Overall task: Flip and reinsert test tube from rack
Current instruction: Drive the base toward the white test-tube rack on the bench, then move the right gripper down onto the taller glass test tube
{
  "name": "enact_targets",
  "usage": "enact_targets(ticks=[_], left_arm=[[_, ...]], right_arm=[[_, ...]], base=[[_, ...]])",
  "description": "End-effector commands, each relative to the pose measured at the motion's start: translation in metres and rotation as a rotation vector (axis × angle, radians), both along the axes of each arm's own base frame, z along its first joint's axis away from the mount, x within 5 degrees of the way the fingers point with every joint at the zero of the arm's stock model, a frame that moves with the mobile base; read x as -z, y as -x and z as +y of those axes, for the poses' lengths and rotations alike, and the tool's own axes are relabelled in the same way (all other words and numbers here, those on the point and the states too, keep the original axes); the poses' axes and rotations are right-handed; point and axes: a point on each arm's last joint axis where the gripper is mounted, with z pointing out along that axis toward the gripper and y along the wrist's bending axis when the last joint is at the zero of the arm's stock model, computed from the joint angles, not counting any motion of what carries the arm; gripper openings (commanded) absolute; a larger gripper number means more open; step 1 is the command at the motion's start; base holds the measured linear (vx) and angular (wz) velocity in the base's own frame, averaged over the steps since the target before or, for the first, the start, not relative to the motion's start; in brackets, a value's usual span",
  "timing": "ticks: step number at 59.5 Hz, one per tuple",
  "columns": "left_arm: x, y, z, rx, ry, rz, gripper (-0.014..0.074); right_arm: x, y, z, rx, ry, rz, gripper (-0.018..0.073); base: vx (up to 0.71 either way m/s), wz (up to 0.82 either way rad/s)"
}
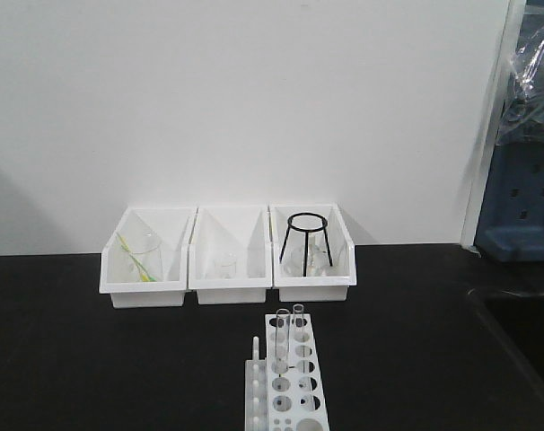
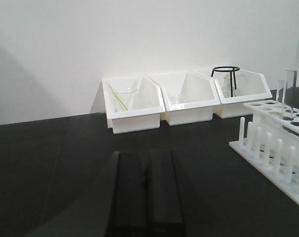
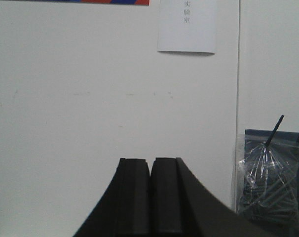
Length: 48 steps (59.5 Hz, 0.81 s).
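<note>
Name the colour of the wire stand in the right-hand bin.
The stand is black, clearest in the front view.

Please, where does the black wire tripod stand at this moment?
In the exterior front-facing view the black tripod stands inside the rightmost white bin of three along the wall, behind the rack.

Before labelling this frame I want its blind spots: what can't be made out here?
- Rack: near end cut off by the bottom edge, front view; right edge, left wrist view.
- Test tubes: lower ends hidden inside the rack, both views.
- Middle bin: glassware too blurred to identify, front view.
- Right gripper: faces the wall, so its view misses the table.
</note>
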Motion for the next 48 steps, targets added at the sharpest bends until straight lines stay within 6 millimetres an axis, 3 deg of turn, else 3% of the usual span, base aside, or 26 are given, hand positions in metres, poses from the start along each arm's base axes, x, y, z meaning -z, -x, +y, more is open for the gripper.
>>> enact_targets(ticks=[1,13,24,31,44,48], left_arm=[[-0.01,0.001,0.0,0.0,0.012,-0.094,-0.0006],[-0.01,0.001,0.0,0.0,0.012,-0.094,-0.0006],[-0.01,0.001,0.0,0.0,0.012,-0.094,-0.0006],[-0.01,0.001,0.0,0.0,0.012,-0.094,-0.0006],[-0.01,0.001,0.0,0.0,0.012,-0.094,-0.0006],[-0.01,0.001,0.0,0.0,0.012,-0.094,-0.0006]], right_arm=[[-0.02,-0.022,0.003,0.022,0.007,-0.03,-0.0007],[-0.005,-0.059,0.01,0.018,0.023,0.089,-0.0002],[0.005,-0.071,0.013,0.005,0.03,0.164,0.0074],[0.007,-0.073,0.013,0.005,0.032,0.173,0.0216],[0.004,-0.073,0.013,0.008,0.019,0.149,0.0587],[0.004,-0.072,0.013,0.01,0.017,0.141,0.0652]], base=[[0.0,0.0],[0.0,0.0],[0.0,0.0],[0.0,0.0],[0.0,0.0],[0.0,0.0]])
